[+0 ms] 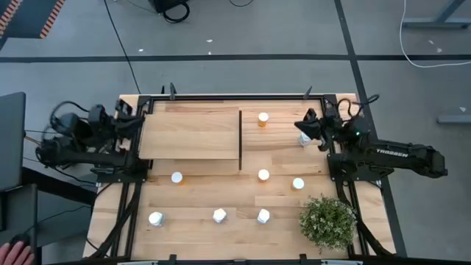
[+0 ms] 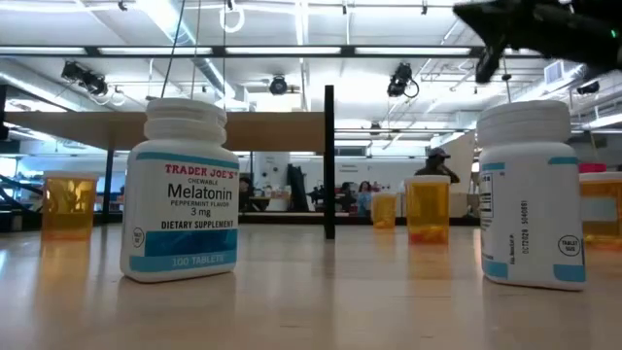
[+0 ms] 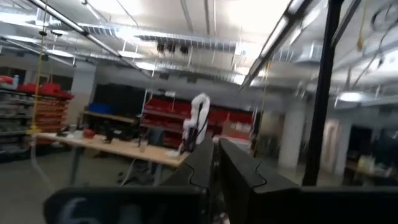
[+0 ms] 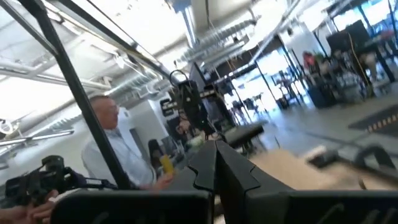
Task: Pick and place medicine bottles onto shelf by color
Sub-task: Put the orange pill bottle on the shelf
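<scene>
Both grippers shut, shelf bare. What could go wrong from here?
1. The right gripper is shut and moving well above a white bottle; coming down before it opens could knock the bottle over.
2. The plant crowds another white-capped bottle, so a reach there may snag leaves.
3. The left gripper, shut, is moving high up near the shelf's left end and might clip it when coming down.

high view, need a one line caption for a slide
Eight capped medicine bottles scattered on the table around the bare shelf, plant in one corner, left gripper and right gripper both shut.
</scene>
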Action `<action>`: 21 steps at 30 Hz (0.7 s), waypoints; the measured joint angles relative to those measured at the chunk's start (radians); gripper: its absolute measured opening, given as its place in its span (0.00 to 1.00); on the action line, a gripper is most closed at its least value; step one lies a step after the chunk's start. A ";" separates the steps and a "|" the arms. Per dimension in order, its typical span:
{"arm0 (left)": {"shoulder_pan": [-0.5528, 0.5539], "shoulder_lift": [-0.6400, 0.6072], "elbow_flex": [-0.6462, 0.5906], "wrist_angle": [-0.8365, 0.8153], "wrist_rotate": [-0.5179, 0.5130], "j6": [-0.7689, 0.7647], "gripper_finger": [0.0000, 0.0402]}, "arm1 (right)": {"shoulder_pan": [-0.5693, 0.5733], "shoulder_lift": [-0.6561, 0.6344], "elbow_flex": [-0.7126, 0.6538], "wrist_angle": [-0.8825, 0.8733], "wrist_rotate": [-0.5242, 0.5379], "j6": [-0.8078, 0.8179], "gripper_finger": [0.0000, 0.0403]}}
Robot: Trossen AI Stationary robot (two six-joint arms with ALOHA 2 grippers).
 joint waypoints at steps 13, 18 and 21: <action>0.000 0.374 0.451 -0.147 0.000 -0.069 0.10 | 0.000 0.101 0.427 -0.096 0.018 -0.159 0.04; 0.000 0.415 0.511 -0.146 0.001 -0.246 0.10 | 0.000 0.118 0.512 -0.097 0.067 -0.130 0.04; 0.000 0.420 0.522 -0.136 0.001 -0.332 0.09 | 0.000 0.135 0.541 -0.095 0.055 -0.125 0.04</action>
